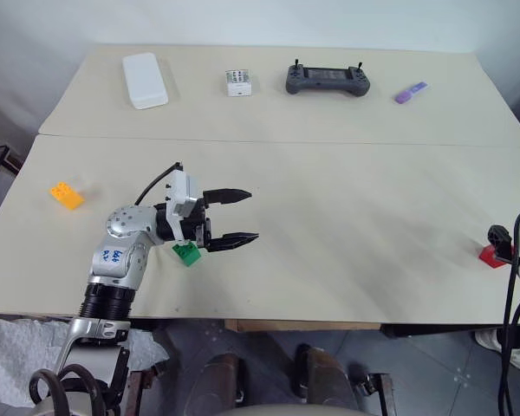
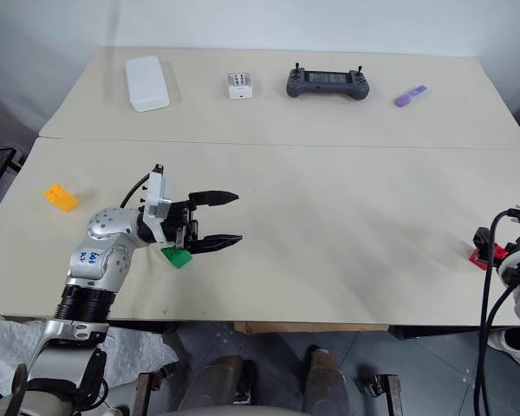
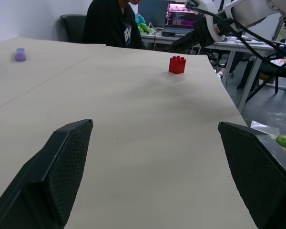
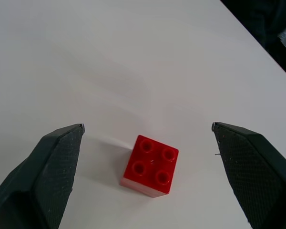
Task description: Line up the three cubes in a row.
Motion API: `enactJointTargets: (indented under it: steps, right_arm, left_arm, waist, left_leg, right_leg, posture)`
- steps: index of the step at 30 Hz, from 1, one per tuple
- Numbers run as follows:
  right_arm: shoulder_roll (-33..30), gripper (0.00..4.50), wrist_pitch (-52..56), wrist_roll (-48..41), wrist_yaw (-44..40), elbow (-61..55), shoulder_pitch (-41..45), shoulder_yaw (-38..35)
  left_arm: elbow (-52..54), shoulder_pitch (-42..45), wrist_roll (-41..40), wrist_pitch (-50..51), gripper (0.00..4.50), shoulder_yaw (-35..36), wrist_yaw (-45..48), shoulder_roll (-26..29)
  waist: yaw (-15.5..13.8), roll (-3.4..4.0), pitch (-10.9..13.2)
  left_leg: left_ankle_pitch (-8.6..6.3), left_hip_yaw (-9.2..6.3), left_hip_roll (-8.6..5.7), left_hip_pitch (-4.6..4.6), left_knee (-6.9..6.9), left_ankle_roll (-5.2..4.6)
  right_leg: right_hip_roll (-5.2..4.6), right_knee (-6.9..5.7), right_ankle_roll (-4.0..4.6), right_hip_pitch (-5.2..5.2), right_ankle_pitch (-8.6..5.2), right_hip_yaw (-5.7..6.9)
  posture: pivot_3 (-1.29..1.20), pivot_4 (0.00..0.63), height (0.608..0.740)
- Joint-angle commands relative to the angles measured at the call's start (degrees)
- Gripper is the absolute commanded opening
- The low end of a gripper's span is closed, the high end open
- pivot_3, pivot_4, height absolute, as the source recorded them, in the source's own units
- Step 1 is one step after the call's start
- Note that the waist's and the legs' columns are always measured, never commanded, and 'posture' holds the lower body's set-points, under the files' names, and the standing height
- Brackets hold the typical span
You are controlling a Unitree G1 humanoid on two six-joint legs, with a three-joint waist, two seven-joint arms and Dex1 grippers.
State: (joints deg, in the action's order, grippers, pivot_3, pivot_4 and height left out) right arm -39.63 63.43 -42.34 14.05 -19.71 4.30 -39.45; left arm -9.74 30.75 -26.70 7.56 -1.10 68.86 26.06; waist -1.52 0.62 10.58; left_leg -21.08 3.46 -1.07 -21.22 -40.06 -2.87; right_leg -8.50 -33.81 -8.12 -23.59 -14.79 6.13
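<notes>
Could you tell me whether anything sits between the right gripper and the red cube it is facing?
Nothing visible does. The open right gripper looks straight down on the red cube, with bare table between the cube and each black finger. The cube sits apart from both fingers, untouched.

Red cube [image 4: 150, 166] between open hand [image 4: 148, 179] fingers.

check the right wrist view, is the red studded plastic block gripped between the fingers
No, the red studded plastic block sits free on the table, with both fingers standing wide apart and clear of it.
</notes>
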Motion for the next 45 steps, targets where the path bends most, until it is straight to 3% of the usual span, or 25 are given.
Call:
enactJointTargets:
  steps: [1, 4, 6, 14, 15, 18, 22, 24, 31, 37, 45]
  right_arm:
    - [1.5, 4.5, 1.07, 2.79, 0.82, 0.63, 1.27, 0.12]
    - [3.65, 4.5, 5.58, 3.41, 2.04, 1.87, 3.49, -0.04]
    - [5.19, 4.11, 4.75, 4.77, 2.24, 2.0, 4.52, -0.3]
    - [7.59, 1.61, 5.0, 6.88, -0.21, 1.89, 7.03, -0.8]
    - [7.4, 1.48, 5.79, 6.44, -1.08, 1.68, 7.08, -0.78]
    - [5.42, 1.48, 6.26, 5.89, -5.28, 1.47, 7.16, 0.58]
    - [-7.49, 1.48, -7.64, 6.33, -34.34, 3.52, 10.41, 15.92]
    - [-10.96, 1.48, -17.36, 8.6, -47.5, 6.33, 13.15, 22.81]
    - [-11.49, 1.48, -49.52, 21.58, -80.92, 25.89, 25.87, 42.89]
    - [-5.01, 1.48, -67.89, 28.08, -94.01, 46.9, 36.65, 49.21]
    - [-0.23, 1.48, -82.69, 34.22, -101.13, 65.09, 45.24, 50.93]
  left_arm:
    - [2.3, -0.15, -0.24, -0.11, 4.48, 0.76, -0.43, 0.32]
    - [2.65, -0.17, -0.32, 0.03, 4.48, 0.87, -0.77, 0.42]
    - [2.84, -0.19, -0.36, 0.1, 4.5, 0.9, -0.91, 0.46]
    - [3.47, -0.49, -0.23, -0.13, 4.5, 1.27, -1.66, 0.72]
    - [3.68, -0.68, -0.23, -0.17, 4.5, 1.37, -1.82, 0.83]
    - [4.32, -1.34, -0.37, -0.14, 4.5, 1.79, -2.39, 1.1]
    - [3.75, -3.4, -0.72, 0.2, 4.5, 3.59, -3.13, 2.49]
    - [2.18, -3.32, -0.1, -0.74, 4.5, 4.04, -2.82, 3.19]
    - [-0.38, -2.92, 0.23, -1.79, 4.5, 5.26, -1.98, 5.43]
    - [4.22, -5.41, -0.91, -0.68, 4.5, 6.33, -2.67, 6.67]
    - [8.8, -9.45, -1.74, 0.96, 4.5, 8.31, -3.75, 8.71]
  waist:
    - [0.06, 0.0, 0.0]
    - [0.13, 0.0, 0.0]
    - [0.18, 0.01, 0.0]
    - [0.15, 0.01, -0.01]
    - [0.19, 0.01, -0.01]
    - [0.27, 0.01, -0.01]
    - [1.48, 0.18, 0.07]
    - [1.92, 0.16, 0.08]
    - [1.53, 0.01, 0.11]
    - [1.69, -0.08, 0.16]
    - [1.81, -0.06, 0.17]
  left_leg:
    - [0.0, 0.01, 0.0, 0.02, 0.0, 0.0]
    - [0.01, 0.03, 0.02, 0.03, -0.01, 0.0]
    - [0.01, 0.03, 0.02, 0.03, -0.01, -0.01]
    - [0.01, 0.02, 0.01, 0.02, -0.01, -0.01]
    - [0.01, 0.03, 0.01, 0.02, -0.01, -0.01]
    - [0.01, 0.03, 0.03, 0.03, -0.01, -0.01]
    - [0.0, 0.17, 0.01, 0.07, 0.0, -0.02]
    - [0.01, 0.21, 0.03, 0.1, 0.0, -0.06]
    - [0.0, 0.18, -0.01, 0.0, -0.04, -0.08]
    - [-0.02, 0.0, -0.09, -0.02, -0.06, -0.21]
    - [-0.02, -0.15, -0.06, -0.05, -0.05, -0.17]
  right_leg:
    - [0.0, -0.01, 0.0, 0.01, 0.0, 0.0]
    - [0.0, -0.01, -0.02, 0.02, 0.01, -0.01]
    - [0.0, -0.01, -0.03, 0.02, 0.01, -0.01]
    - [0.01, 0.0, -0.04, 0.01, 0.02, -0.02]
    - [0.01, 0.0, -0.04, 0.01, 0.02, -0.02]
    - [0.03, 0.01, -0.04, 0.01, 0.02, -0.02]
    - [0.03, 0.05, -0.11, 0.01, 0.05, -0.12]
    - [0.06, 0.1, -0.17, 0.0, 0.07, -0.14]
    - [0.06, 0.17, -0.18, 0.04, 0.08, -0.05]
    - [-0.06, 0.29, -0.31, 0.11, 0.16, 0.02]
    - [-0.07, 0.29, -0.27, 0.13, 0.14, 0.17]
  posture:
    - [0.0, 0.15, 0.74]
    - [0.0, 0.15, 0.74]
    - [0.0, 0.15, 0.74]
    - [0.0, 0.15, 0.74]
    - [0.0, 0.15, 0.74]
    - [0.0, 0.15, 0.74]
    - [0.0, 0.15, 0.74]
    - [0.0, 0.15, 0.74]
    - [0.0, 0.15, 0.74]
    - [0.0, 0.15, 0.74]
    - [0.0, 0.15, 0.74]
